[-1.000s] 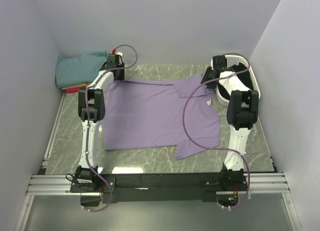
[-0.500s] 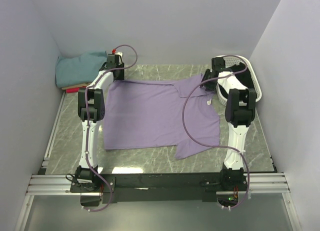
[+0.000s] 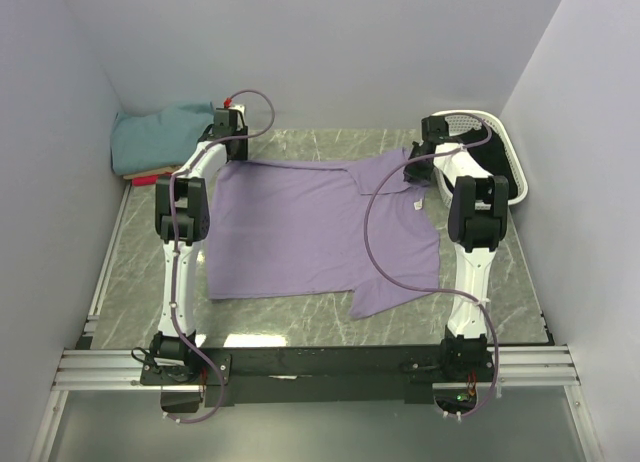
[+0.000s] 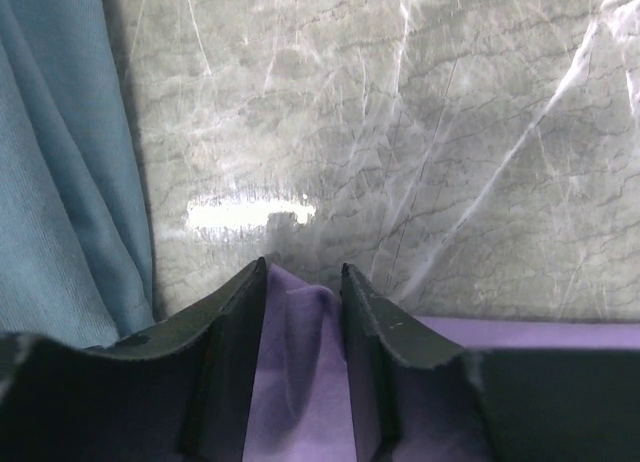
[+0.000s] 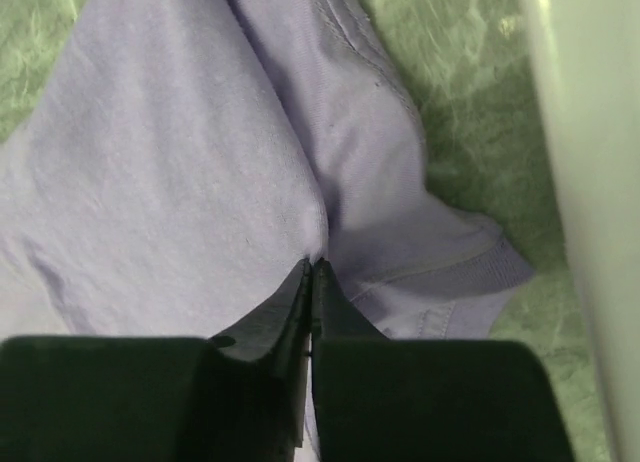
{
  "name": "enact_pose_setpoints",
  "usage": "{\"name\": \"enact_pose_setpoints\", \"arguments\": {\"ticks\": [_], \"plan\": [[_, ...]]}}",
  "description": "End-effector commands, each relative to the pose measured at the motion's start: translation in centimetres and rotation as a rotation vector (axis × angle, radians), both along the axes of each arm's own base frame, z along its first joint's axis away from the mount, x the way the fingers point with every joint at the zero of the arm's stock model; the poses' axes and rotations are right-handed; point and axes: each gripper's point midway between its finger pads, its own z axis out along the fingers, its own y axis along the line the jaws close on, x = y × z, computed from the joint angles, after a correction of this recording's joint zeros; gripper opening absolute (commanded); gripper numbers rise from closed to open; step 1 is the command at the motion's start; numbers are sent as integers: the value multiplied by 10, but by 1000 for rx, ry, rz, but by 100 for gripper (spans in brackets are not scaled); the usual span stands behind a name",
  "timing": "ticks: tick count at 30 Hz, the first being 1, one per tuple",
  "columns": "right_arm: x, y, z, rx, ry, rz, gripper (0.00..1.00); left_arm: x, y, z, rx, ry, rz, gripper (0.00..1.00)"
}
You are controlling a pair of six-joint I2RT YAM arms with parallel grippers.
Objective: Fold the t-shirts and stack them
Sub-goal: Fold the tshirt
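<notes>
From above, both hands are hidden under their own wrists, so the grips can be read only from the wrist cameras. The left hand (image 4: pixel 300 290) is closing around a raised ridge of the lavender t-shirt (image 3: pixel 310 232) at its far left corner. How deep the cloth runs between the fingers is lost in shadow. The right hand (image 5: pixel 312 274) is clenched, its fingers pressed together on a thin pinch of the same shirt near the far right sleeve. Creases run into the tips, but the cloth inside the pinch cannot be seen.

The shirt lies spread flat over the middle of the desk (image 3: pixel 130 282), with its near right sleeve pointing toward the front edge. A purple cable (image 3: pixel 372 244) from the right arm loops over the shirt's right half. The teal t-shirt (image 3: pixel 160 137) sits folded in the far left corner against the wall, just beside the left hand. Under it a red sliver (image 3: pixel 143 181) shows, and a tan layer. A white basket (image 3: pixel 505 152) stands in the far right corner, partly covered by the right arm and just beside the shirt's sleeve. Bare desk shows left of the shirt, along the front and at the near right.
</notes>
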Motion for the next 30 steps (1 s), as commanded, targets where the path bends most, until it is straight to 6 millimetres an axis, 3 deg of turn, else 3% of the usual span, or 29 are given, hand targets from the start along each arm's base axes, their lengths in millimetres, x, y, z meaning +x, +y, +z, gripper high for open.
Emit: {"name": "enact_pose_setpoints", "arguments": {"ticks": [1, 3, 4, 5, 6, 7, 8, 11, 17, 22, 30], "plan": [[11, 0, 24, 10, -85, 23, 0, -11, 9, 16, 5, 18, 16, 39], [12, 2, 31, 18, -117, 38, 0, -11, 10, 24, 9, 4, 21, 25], [13, 4, 46, 25, -153, 44, 0, -12, 11, 27, 12, -1, 24, 18], [9, 5, 47, 30, -153, 45, 0, -11, 14, 39, 21, -20, 35, 4], [11, 6, 56, 36, -185, 52, 0, -11, 16, 45, 28, -33, 42, 1], [11, 7, 72, 40, -220, 59, 0, -12, 18, 48, 36, -40, 48, 1], [9, 7, 77, 44, -228, 61, 0, -13, 22, 64, 51, -69, 68, 1], [9, 9, 105, 45, -284, 71, 0, -15, 29, 85, 75, -116, 88, 1], [6, 11, 136, 42, -317, 92, 0, -19, 41, 104, 121, -141, 129, 4], [-4, 9, 144, 40, -292, 81, 0, -26, 39, 97, 102, -118, 131, 6], [-32, -8, 133, -21, -228, 10, 0, -55, 43, 83, 89, -51, 170, 4]]}}
